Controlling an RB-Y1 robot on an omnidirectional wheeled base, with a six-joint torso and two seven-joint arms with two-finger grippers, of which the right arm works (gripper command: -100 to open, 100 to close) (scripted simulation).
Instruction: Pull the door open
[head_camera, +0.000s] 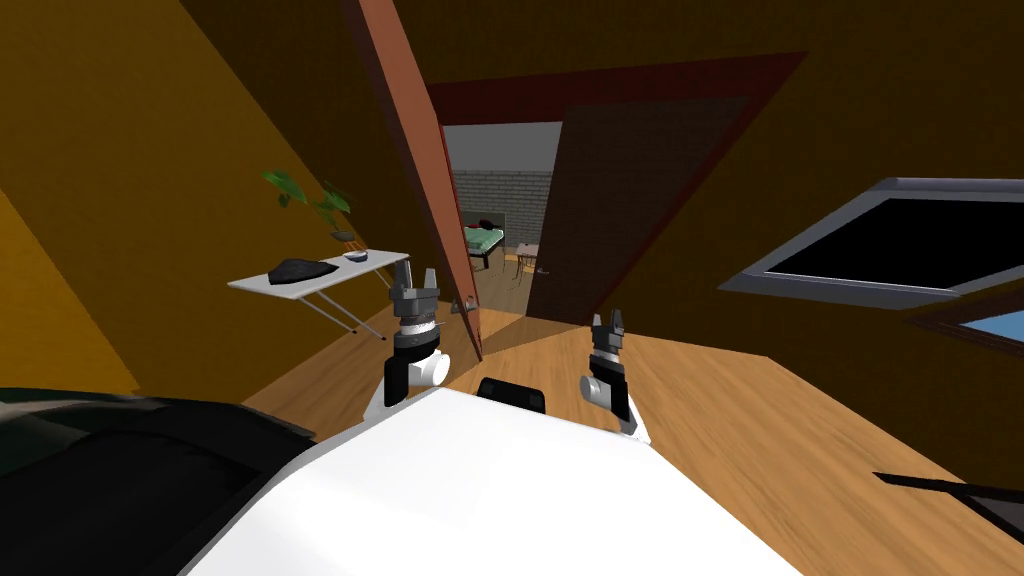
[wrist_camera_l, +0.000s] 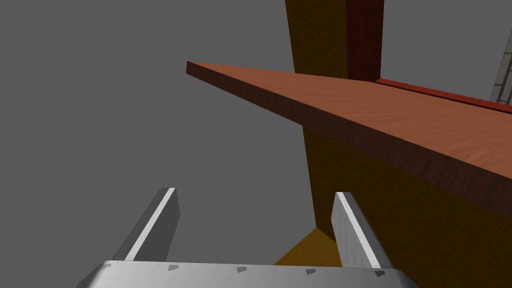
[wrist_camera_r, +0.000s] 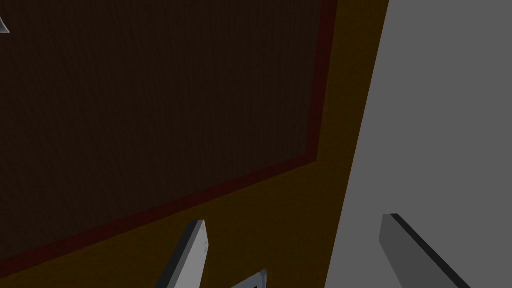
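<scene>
The reddish-brown door (head_camera: 425, 150) stands swung well out from its dark red frame (head_camera: 600, 85). It is seen edge-on, with its free edge just right of the left gripper (head_camera: 416, 276). In the left wrist view the door (wrist_camera_l: 400, 125) runs as a long slab beyond that gripper (wrist_camera_l: 255, 192), apart from both fingers. Through the opening, well beyond both grippers, lies another room with a green bed (head_camera: 483, 238). A white bench (head_camera: 320, 275) stands just left of the left gripper.

The left gripper has its 2 fingers spread apart and holds nothing. The right gripper (head_camera: 608, 322) is right of the door and apart from it. Its 2 fingers (wrist_camera_r: 197, 250) stand wide as well, with nothing between them.

On the bench (3 things in all) are a potted plant (head_camera: 318, 203), a dark lump (head_camera: 298, 270) and a small bowl (head_camera: 356, 257). The small grey handle (head_camera: 465, 303) sits low on the door, just right of the left gripper and not touched by it.
</scene>
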